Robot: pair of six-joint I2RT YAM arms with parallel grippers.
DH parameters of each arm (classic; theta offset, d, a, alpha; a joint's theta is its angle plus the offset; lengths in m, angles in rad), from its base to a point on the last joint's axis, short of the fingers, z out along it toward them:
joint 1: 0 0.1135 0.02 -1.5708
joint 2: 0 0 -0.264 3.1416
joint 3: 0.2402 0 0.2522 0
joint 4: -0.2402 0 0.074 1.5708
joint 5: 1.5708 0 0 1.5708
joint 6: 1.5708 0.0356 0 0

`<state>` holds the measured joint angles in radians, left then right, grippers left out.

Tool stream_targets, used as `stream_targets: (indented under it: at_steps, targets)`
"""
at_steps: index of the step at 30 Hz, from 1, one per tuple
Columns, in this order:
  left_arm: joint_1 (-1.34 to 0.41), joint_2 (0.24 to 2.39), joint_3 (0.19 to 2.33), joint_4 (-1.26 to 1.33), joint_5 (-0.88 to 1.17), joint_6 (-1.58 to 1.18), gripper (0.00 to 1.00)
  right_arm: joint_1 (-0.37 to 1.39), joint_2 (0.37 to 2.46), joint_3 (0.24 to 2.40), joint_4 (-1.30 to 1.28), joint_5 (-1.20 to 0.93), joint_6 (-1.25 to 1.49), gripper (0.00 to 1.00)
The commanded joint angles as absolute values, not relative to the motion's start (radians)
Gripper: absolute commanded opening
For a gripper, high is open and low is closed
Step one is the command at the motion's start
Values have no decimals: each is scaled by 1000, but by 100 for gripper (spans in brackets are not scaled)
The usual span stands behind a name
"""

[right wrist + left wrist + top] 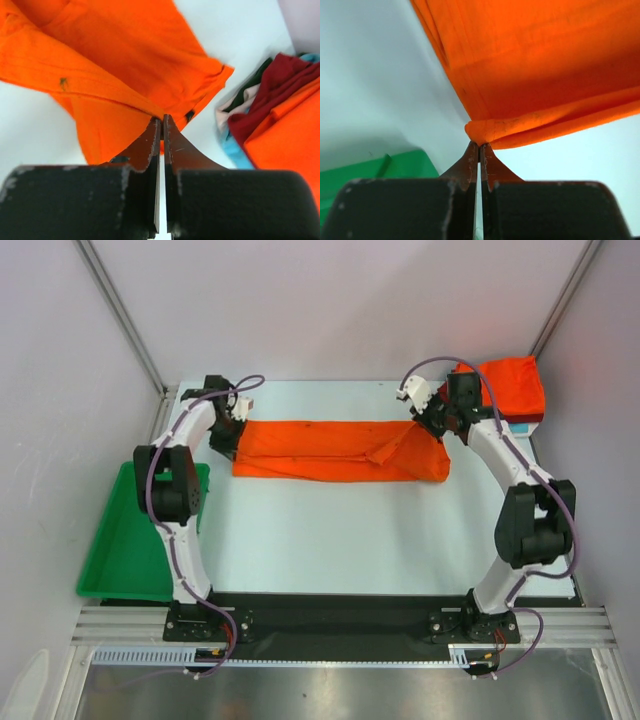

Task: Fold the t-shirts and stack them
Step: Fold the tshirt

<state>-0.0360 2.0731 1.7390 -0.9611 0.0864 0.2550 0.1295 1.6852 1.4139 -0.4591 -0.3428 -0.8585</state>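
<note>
A bright orange t-shirt (335, 450) lies stretched in a long band across the far part of the table. My left gripper (229, 426) is shut on its left end, where the pinched fold of the orange t-shirt (485, 131) sits at my fingertips (480, 146). My right gripper (436, 420) is shut on the right end, and the orange t-shirt (120, 65) fans out beyond its tips (162, 119). A stack of folded t-shirts (512, 388) with orange on top lies at the far right; dark red and teal layers of the stack (280, 100) show at its edge.
A green plastic tray (125, 540) sits at the table's left edge, a corner of the tray (375, 170) showing under the left wrist. White walls and metal posts close in the back and sides. The arm bases stand at the near edge.
</note>
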Motion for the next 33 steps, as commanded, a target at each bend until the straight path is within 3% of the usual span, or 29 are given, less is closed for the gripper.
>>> stream_targets:
  at_steps: [1, 2, 3, 5, 10, 18, 25, 33]
  targets:
    - [-37, 2144, 1863, -962, 35, 268, 0, 123, 1767, 1502, -385, -350, -827, 0]
    - [-37, 2164, 1912, -965, 25, 271, 1, 121, 1813, 1537, -362, -348, -815, 0]
    - [-37, 2196, 1936, -969, 12, 273, 9, 121, 1845, 1558, -361, -336, -807, 0]
    - [-41, 2206, 1986, -965, -24, 272, 36, 133, 1888, 1639, -386, -305, -799, 9]
    - [-69, 2102, 1996, -936, 5, 287, 45, 132, 1824, 1592, -347, -291, -739, 35]
    - [-121, 2049, 1792, -913, 109, 290, 38, 132, 1833, 1554, -506, -383, -749, 35]
    - [-129, 2160, 1856, -943, 138, 291, 28, 155, 1974, 1689, -690, -494, -738, 29]
    - [-129, 2214, 1824, -945, 68, 291, 26, 187, 2078, 1749, -742, -515, -765, 26]
